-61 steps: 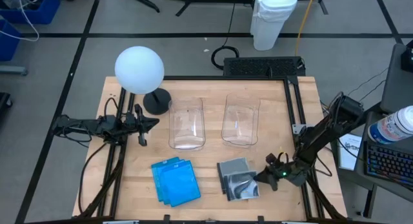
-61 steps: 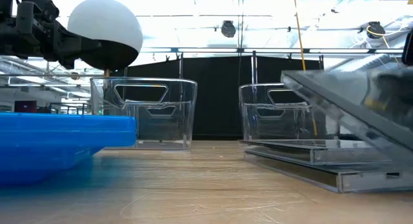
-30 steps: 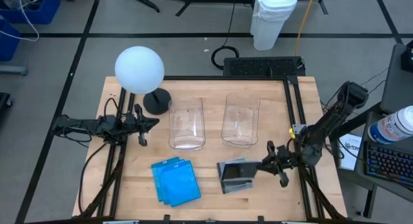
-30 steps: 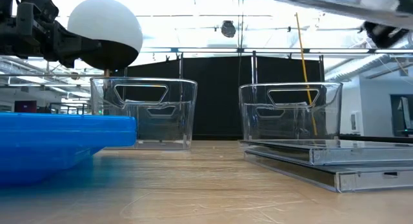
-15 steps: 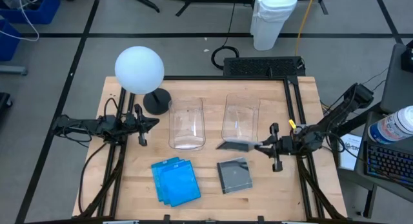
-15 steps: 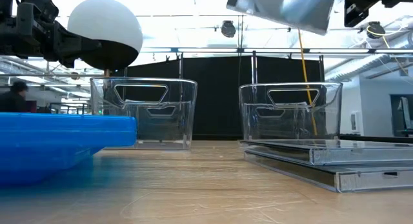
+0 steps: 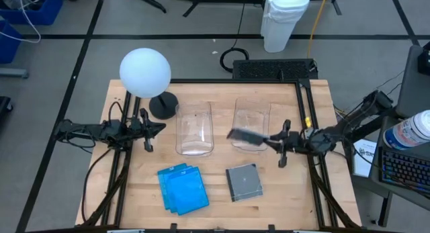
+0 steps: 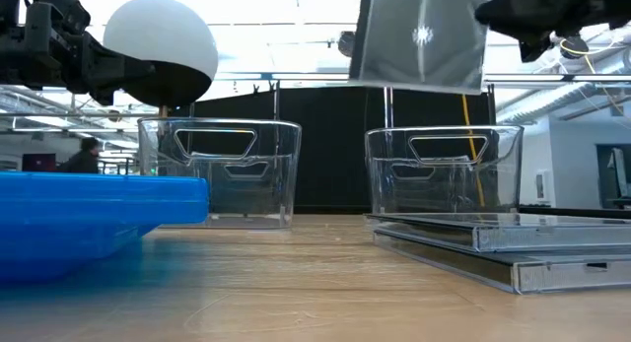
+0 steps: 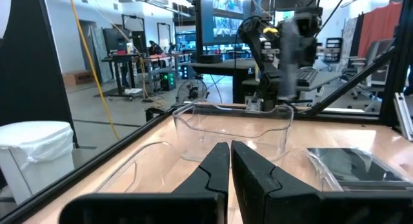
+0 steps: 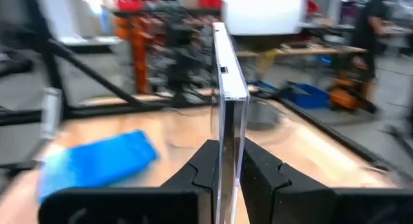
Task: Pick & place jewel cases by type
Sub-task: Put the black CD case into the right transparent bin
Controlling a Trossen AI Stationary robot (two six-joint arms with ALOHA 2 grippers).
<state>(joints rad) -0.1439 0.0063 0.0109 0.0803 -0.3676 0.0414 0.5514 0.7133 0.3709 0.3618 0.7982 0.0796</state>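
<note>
My right gripper (image 7: pixel 274 142) is shut on a clear jewel case with a grey patterned insert (image 7: pixel 245 136) and holds it in the air over the near end of the right clear bin (image 7: pixel 251 119). In the low view this case (image 8: pixel 419 36) faces the camera, high above the bin (image 8: pixel 444 170). More clear cases lie stacked (image 7: pixel 243 182) on the table's near part. The blue cases are a stack (image 7: pixel 181 188) to their left. My left gripper (image 7: pixel 152 128) hovers shut at the table's left side, beside the left bin (image 7: pixel 195 129). My right gripper pinches the case between its two fingers (image 10: pixel 200 166) at the right-hand edge (image 10: pixel 224 137). The fingers come level from the table's right. The case is lifted clear and stands steeply on edge, seen edge-on between the fingers in the right wrist view.
A white globe lamp (image 7: pixel 144 72) on a dark round base stands at the table's far left corner. Both bins sit side by side in the middle. Bare wood shows between the bins and the two stacks. A person moves in the room far behind (image 8: pixel 84 155).
My right gripper has raised the clear case off the grey stack, carried it toward the far edge over the right bin, and turned it from lying flat to standing on edge. The stack below stayed put.
</note>
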